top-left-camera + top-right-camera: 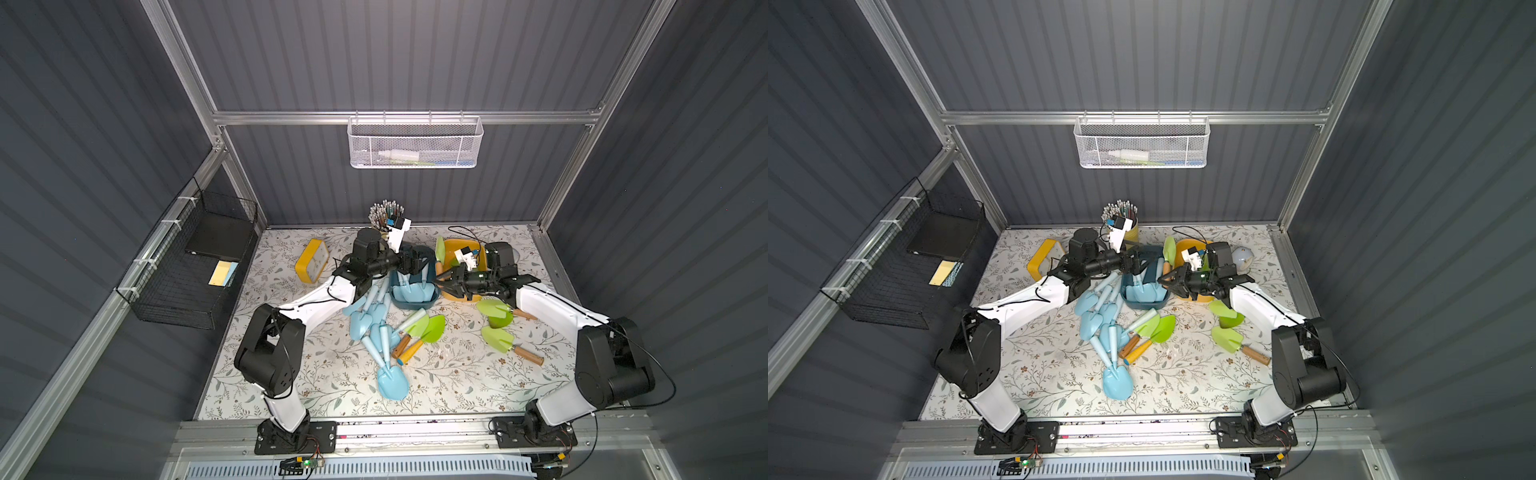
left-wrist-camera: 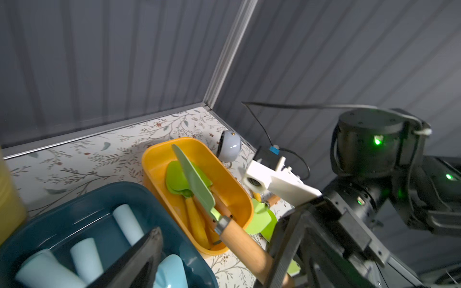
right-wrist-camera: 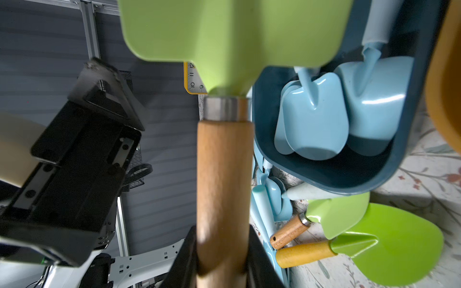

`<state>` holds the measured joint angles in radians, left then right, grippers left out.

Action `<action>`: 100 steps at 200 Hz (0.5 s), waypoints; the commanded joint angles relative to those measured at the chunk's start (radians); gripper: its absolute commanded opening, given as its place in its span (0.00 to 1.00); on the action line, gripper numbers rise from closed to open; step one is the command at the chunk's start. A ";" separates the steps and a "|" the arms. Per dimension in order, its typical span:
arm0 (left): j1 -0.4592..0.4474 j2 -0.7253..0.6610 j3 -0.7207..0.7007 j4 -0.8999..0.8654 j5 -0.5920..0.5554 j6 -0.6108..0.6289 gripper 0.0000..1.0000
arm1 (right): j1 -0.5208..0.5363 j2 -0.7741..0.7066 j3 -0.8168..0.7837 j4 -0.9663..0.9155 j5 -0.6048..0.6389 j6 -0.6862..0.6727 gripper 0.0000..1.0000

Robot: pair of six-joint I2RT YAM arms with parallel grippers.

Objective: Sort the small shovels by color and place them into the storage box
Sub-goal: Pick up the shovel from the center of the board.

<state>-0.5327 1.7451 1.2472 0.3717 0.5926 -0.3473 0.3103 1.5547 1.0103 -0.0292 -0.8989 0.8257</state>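
My right gripper [image 3: 222, 259] is shut on the brown wooden handle of a lime-green shovel [image 3: 232, 37], held blade-up between the two boxes [image 1: 439, 249]. The dark blue storage box [image 1: 415, 305] holds pale blue shovels [image 3: 316, 117]. The orange box [image 2: 154, 159] holds green shovels [image 2: 178, 178]. My left gripper [image 2: 214, 254] hovers open over the blue box [image 1: 410, 264], and the held handle [image 2: 239, 244] passes close by one of its fingers. Loose blue shovels [image 1: 370, 328] and green shovels [image 1: 432, 328] lie on the table in front of the boxes.
A yellow clock [image 1: 311, 259] stands at the back left and a cup of pencils [image 1: 386, 214] behind the left arm. A pale dome-shaped object [image 2: 229, 149] sits in the back right corner. A white mesh basket [image 1: 415, 143] and a black wire basket [image 1: 187, 266] hang on the walls.
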 commanded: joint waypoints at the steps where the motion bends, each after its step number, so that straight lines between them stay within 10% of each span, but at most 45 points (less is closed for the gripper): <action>1: -0.009 0.045 0.024 -0.018 0.115 0.035 0.89 | 0.001 0.003 0.062 0.043 -0.034 -0.021 0.09; 100: -0.010 0.127 0.077 0.061 0.255 -0.008 0.82 | 0.028 0.019 0.101 0.028 -0.049 -0.050 0.09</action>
<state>-0.5365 1.8381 1.2793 0.3958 0.7864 -0.3462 0.3180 1.5669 1.0794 -0.0231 -0.9241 0.8127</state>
